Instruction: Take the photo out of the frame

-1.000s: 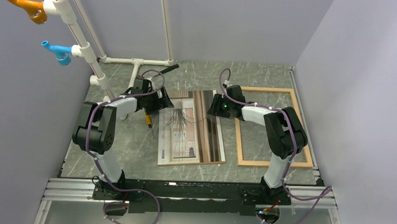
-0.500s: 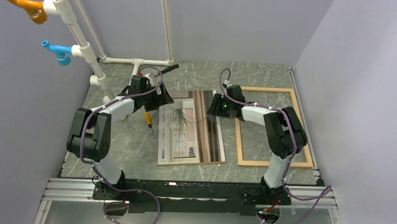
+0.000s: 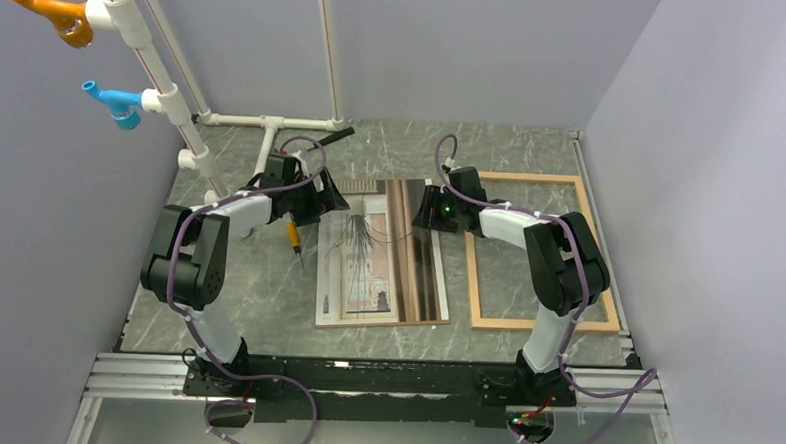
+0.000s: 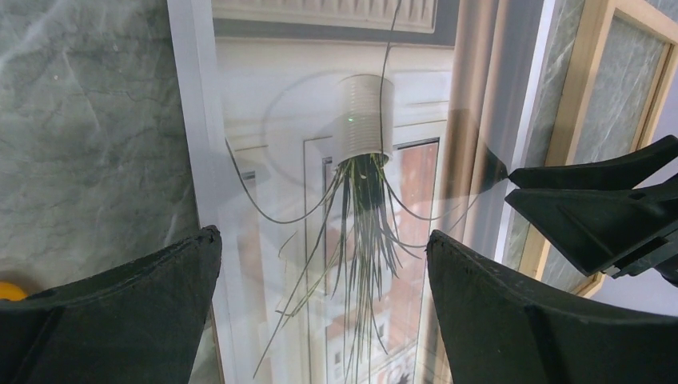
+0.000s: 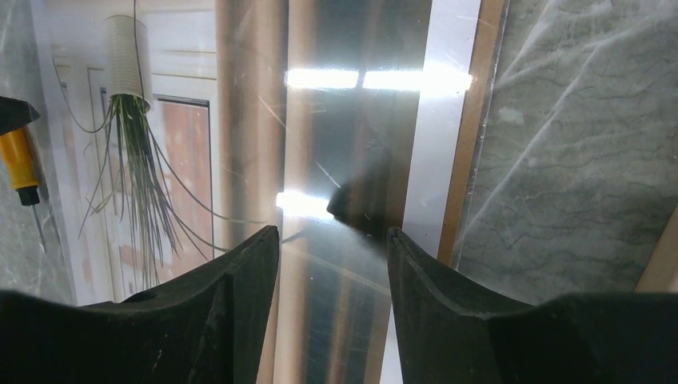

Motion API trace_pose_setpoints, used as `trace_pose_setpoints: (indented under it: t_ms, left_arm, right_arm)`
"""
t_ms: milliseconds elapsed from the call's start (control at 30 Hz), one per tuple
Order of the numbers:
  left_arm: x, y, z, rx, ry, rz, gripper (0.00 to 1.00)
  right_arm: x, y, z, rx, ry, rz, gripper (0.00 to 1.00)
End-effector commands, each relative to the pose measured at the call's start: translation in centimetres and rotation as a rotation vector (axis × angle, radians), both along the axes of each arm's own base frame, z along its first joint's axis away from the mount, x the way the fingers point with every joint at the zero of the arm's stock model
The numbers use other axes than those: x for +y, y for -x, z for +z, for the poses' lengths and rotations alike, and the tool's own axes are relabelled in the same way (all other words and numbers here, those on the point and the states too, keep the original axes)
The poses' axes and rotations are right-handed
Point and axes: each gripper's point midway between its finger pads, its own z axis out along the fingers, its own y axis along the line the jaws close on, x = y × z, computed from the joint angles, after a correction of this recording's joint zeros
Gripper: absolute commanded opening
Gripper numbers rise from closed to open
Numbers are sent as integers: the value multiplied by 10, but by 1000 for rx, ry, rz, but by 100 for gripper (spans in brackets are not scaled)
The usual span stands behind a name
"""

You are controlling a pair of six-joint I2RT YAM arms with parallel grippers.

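**Top external view: print lies clear of frame, extraction looks done**

Top external view, obs.: large rectangular beige-and-brown interior print with a dark wispy plant (image 3: pixel 383 252) lies flat, picture side up, on the grey-green marbled worktop (image 3: pixel 256 276), between the two arms. Thin light natural-wood rectangular frame (image 3: pixel 541 176) lies flat just beside it on the right. Bare marble shows through the frame opening, so it is empty. Print and frame do not overlap.

Left claw (image 3: pixel 332 201): hovers over the print's far left corner, jaws wide apart, nothing between them. The left wrist view confirms this, with the plant motif showing in the gap.

Right claw (image 3: pixel 424 211): hovers over the print's far right part, jaws partly apart. In the right wrist view only the glossy surface with lamp glare shows between the fingers (image 5: pixel 248 280). No grip seen.

Yellow-handled screwdriver (image 3: pixel 293 236) lies on the worktop just left of the print.

Assessment: the removal itself appears complete. Remaining, at most: withdraw both arms from the print. A clear cover sheet lies over the print.
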Motion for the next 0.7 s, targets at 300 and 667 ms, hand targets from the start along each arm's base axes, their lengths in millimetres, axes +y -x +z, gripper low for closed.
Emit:
trace_pose_setpoints:
  t_ms: [300,667]
  left_arm:
    - [-22,-3,21,-59,92,-51,99]
    - [-23,-2,12,-32,79,-56,99]
  right_arm:
    - [-31,2,25,-51,137,-45,75]
    - [-32,3,32,-69,131,-13,85]
